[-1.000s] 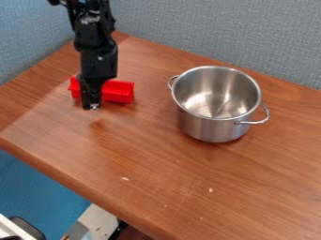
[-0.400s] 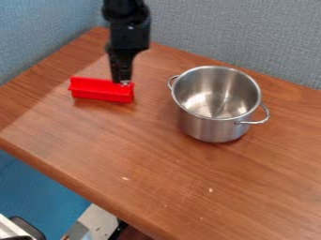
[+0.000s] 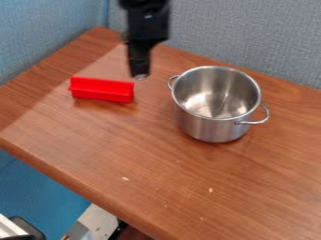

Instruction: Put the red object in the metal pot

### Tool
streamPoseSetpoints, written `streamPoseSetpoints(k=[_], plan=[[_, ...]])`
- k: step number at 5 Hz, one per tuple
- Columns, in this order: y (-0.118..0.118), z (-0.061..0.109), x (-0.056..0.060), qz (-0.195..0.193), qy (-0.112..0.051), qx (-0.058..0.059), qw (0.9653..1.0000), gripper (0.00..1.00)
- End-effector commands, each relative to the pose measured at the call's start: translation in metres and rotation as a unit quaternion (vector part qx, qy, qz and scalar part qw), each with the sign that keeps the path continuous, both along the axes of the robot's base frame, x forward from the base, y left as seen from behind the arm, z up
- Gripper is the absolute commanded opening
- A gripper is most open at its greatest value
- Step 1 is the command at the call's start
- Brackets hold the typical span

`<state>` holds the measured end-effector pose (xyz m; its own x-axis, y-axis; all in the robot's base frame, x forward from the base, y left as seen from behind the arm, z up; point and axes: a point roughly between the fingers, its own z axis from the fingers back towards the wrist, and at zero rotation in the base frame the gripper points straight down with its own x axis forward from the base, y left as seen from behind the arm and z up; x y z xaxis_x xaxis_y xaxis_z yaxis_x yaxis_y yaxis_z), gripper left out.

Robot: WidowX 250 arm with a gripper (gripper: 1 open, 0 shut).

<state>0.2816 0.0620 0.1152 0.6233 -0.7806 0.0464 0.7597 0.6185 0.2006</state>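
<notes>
The red object [image 3: 100, 89], a small bright red block, lies flat on the wooden table left of centre. Nothing touches it. The metal pot [image 3: 220, 103] stands upright to its right, shiny and with nothing inside, a loop handle showing on its right side. My gripper [image 3: 139, 69] hangs from the dark arm above the table, pointing down. It sits behind the block's right end and to the left of the pot's rim. Its thin dark fingers look pressed together with nothing between them.
The wooden table [image 3: 138, 159] runs out to a front edge at the lower left. A blue wall [image 3: 251, 37] stands close behind the table.
The gripper has lifted off the red block and moved up and to the right, toward the pot. The block stays on the table where it was.
</notes>
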Motion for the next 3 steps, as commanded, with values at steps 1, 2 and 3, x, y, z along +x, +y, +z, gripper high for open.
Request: streamPoseSetpoints(k=[1, 2, 3], plan=[[0.021, 0.005, -0.008, 0.017, -0.022, -0.008, 0.9996, 1.00], [0.038, -0.008, -0.013, -0.001, 0.004, -0.019, 0.9998, 1.00], [0.054, -0.019, -0.013, 0.014, 0.015, -0.023, 0.9995, 1.00]])
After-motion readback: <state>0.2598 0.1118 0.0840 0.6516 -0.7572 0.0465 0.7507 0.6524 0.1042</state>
